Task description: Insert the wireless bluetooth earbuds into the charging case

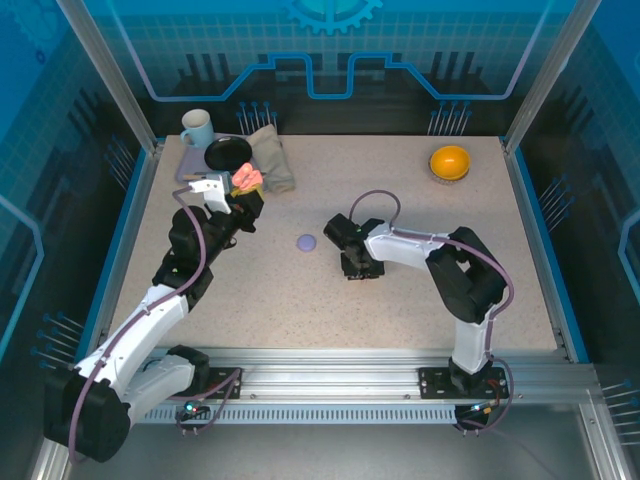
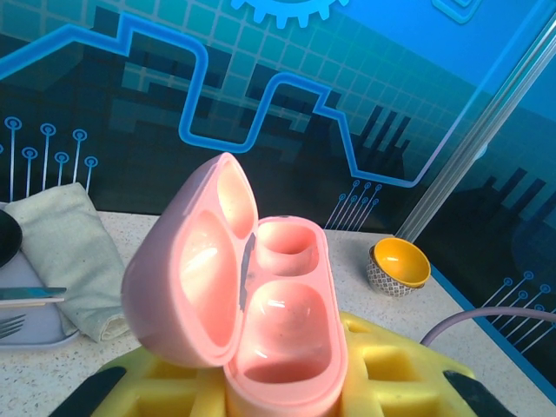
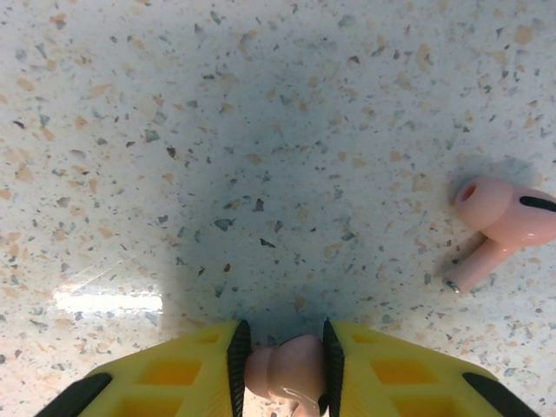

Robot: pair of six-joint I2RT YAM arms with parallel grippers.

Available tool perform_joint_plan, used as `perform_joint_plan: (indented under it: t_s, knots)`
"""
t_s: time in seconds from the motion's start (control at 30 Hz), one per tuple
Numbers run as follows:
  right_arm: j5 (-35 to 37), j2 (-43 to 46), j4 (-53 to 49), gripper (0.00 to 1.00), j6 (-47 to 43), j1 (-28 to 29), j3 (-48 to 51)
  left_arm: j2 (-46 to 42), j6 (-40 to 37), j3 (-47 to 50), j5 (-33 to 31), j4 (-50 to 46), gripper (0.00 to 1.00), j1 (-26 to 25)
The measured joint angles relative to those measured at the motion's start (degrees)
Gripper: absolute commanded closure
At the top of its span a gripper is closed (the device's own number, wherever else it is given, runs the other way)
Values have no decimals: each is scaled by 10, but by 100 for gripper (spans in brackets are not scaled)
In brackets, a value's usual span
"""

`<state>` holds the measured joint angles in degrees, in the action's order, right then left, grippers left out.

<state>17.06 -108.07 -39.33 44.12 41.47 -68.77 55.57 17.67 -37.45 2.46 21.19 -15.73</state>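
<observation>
A salmon-pink charging case [image 2: 287,326] stands upright in my left gripper [image 2: 278,387], which is shut on its base. The lid [image 2: 187,287] hangs open to the left and both wells look empty. From above, this case [image 1: 247,178] is held over the table's back left. My right gripper [image 1: 358,262] points down at mid-table. Its two black pads touch either side of a pink earbud [image 3: 282,365] resting on the table. A second pink earbud [image 3: 504,221] lies loose to the right. A small pale purple rounded case [image 1: 306,242] sits between the arms.
A mug [image 1: 196,128], a black plate [image 1: 228,153] and a folded grey cloth [image 1: 270,158] crowd the back left corner. An orange bowl [image 1: 450,162] sits at the back right. Blue-rimmed walls [image 1: 120,250] bound the speckled table.
</observation>
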Motion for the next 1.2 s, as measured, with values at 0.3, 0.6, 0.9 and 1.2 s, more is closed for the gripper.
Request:
perform_joint_plan:
  t_s: [0.3, 0.6, 0.9, 1.2]
  knots:
    - [-68, 31, 48, 73, 5, -7, 34, 1, 0, -8, 0, -8, 100, 0]
    - [-238, 52, 191, 73, 26, -7, 47, 1, 0, -21, 0, -22, 100, 0]
    - [-415, -10, 419, 73, 102, -7, 51, -10, 0, -31, -1, -49, 100, 0]
    - [-488, -84, 527, 73, 152, -7, 48, -25, 0, -40, -5, -78, 100, 0]
